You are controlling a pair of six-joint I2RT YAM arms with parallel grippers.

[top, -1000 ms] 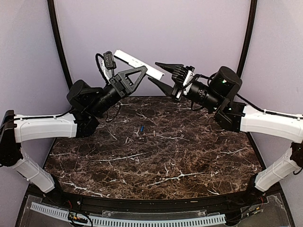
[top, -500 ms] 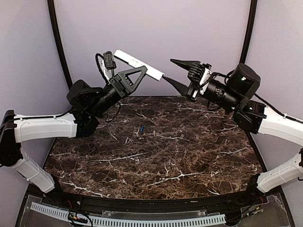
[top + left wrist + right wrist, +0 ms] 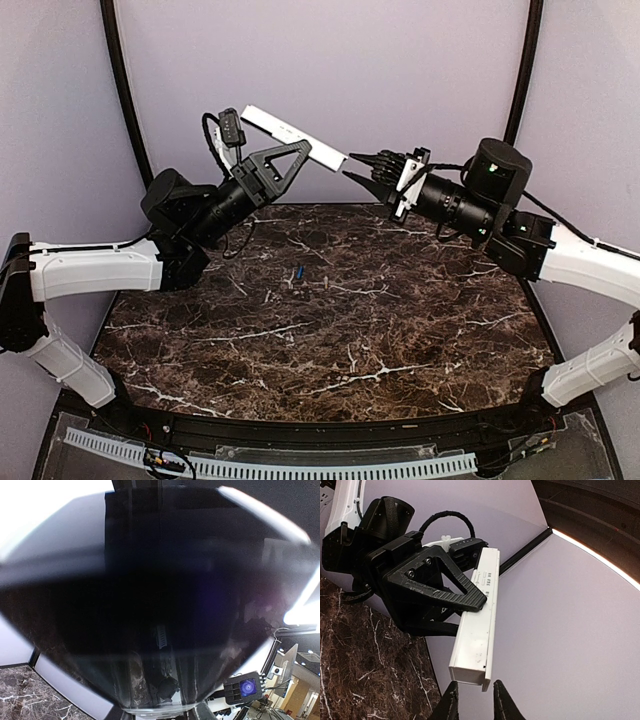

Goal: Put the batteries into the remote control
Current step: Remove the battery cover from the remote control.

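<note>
- Fingertips [image 3: 451, 702] on my right gripper [image 3: 350, 166] have narrowed from a wide spread to a slim gap. They are parted and grasp nothing.
- That gripper backed off to the right a moment ago. Now it is in again, its tips just short of the free end of the remote control [image 3: 295, 132].
- My left gripper [image 3: 283, 158] has not shifted. It is clamped across the remote control's middle and holds it high above the table [image 3: 420, 330], slanting down toward my right side.
- From my right wrist view, the square near end of the remote control [image 3: 477, 630] sits just beyond the gap between my tips and roughly in line with it.
- I judge this as lining up to work on that end, probably the cover. Loading has not begun, since a blue battery [image 3: 298, 272] lies on the table well below both grippers.
- My left wrist view is mostly dark blur, so I cannot check the grip from there.
- Room is tight behind, with the back wall [image 3: 400, 70] close to the remote control's far end. Below and toward me the space is open, so any pull should come that way.
- The remote control's overhang past the left fingers is long, so a hard push could lever it in the grip.
</note>
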